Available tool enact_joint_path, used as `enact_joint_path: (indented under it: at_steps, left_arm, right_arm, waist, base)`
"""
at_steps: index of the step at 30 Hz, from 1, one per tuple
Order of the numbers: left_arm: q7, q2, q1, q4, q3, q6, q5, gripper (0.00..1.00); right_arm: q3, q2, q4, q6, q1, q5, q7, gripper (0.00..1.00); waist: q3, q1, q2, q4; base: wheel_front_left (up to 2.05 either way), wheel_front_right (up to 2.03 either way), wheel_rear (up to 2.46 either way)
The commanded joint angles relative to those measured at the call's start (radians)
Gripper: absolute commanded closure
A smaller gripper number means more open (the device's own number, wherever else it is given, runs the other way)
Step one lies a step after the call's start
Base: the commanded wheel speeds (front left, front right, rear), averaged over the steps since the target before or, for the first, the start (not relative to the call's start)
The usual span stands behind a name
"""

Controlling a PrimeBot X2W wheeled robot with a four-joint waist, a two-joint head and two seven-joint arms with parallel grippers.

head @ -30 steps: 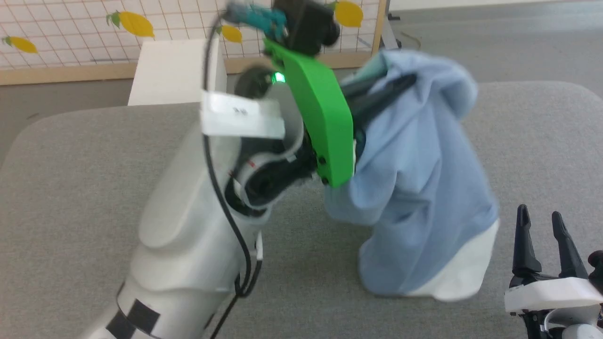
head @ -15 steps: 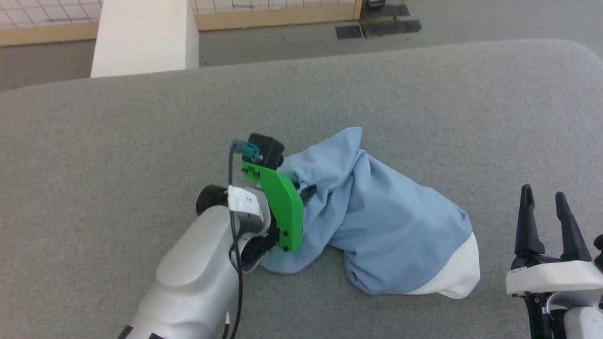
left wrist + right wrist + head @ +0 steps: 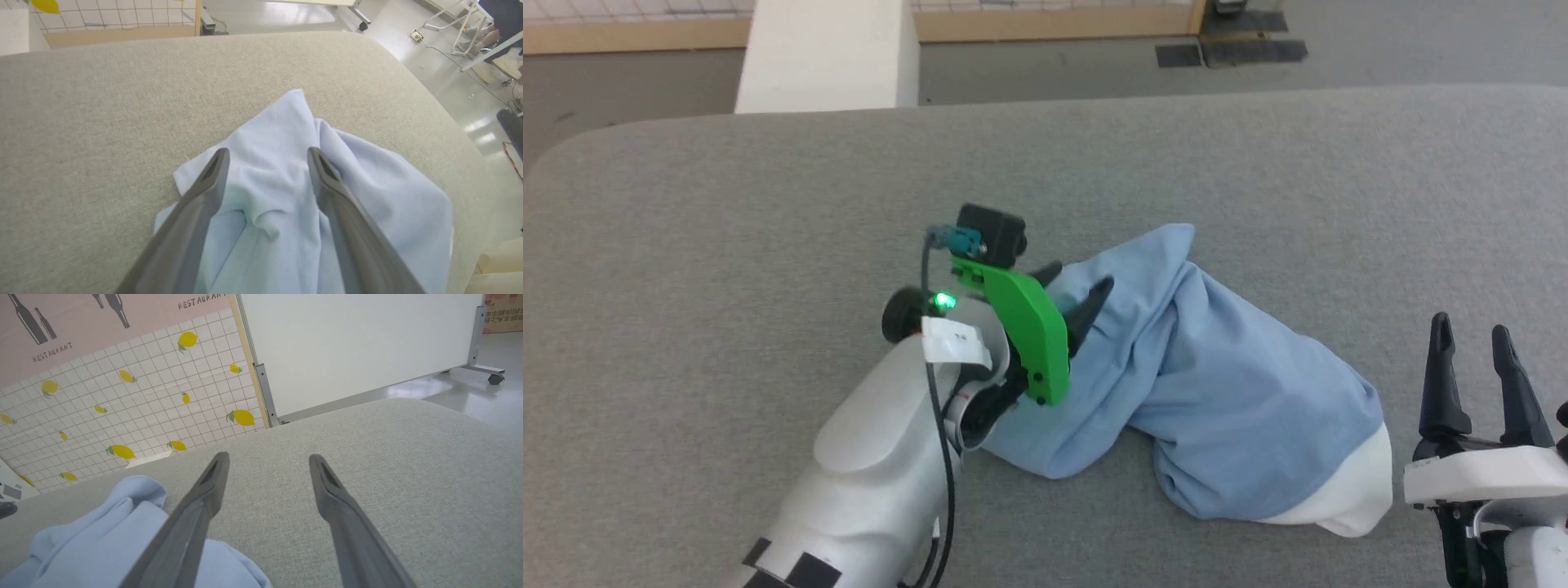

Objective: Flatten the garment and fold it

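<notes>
Garment [image 3: 1217, 392] now released, crumpled on table [image 3: 727, 245]; left tool [image 3: 267, 152] opened.

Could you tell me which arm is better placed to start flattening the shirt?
Left, probably: the left gripper, open, straddles folds of the garment; the right gripper stands beside it.

A grey, cloth-covered table [image 3: 727, 204] with rounded corners spans the head view. A light blue T-shirt [image 3: 1241, 408] lies crumpled on it, right of centre, with its white panel at the lower right end.
</notes>
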Motion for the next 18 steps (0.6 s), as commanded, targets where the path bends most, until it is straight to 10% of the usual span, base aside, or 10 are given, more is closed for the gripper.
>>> enact_joint_path:
  at_steps: [1, 5, 11, 18]
  left_arm:
    - [-0.024, 0.014, -0.016, -0.025, 0.009, -0.005, -0.007, 0.0]
    - [-0.112, 0.056, -0.004, -0.118, 0.051, 0.002, -0.005, 0.0]
    - [-0.43, 0.152, 0.175, -0.37, 0.185, 0.13, 0.077, 0.0]
    - [-0.511, 0.133, 0.458, -0.595, 0.352, 0.242, 0.174, 0.0]
  right_arm:
    - [-0.003, -0.001, -0.001, -0.002, 0.006, -0.009, -0.001, 0.0]
    - [-0.008, -0.001, 0.0, -0.002, 0.024, -0.012, -0.001, 0.0]
    - [-0.022, -0.001, -0.015, -0.002, 0.048, -0.01, -0.001, 0.0]
    - [-0.04, -0.001, -0.035, -0.002, 0.061, -0.01, -0.001, 0.0]
  waist:
    - [-0.043, 0.0, -0.0001, 0.041]
    - [-0.076, 0.0, -0.0001, 0.065]
    - [-0.114, 0.0, -0.0001, 0.076]
    - [-0.115, 0.0, -0.0001, 0.071]
  base:
    - [0.0, 0.0, 0.0]
    - [0.0, 0.0, 0.0]
    - [0.0, 0.0, 0.0]
    - [0.0, 0.0, 0.0]
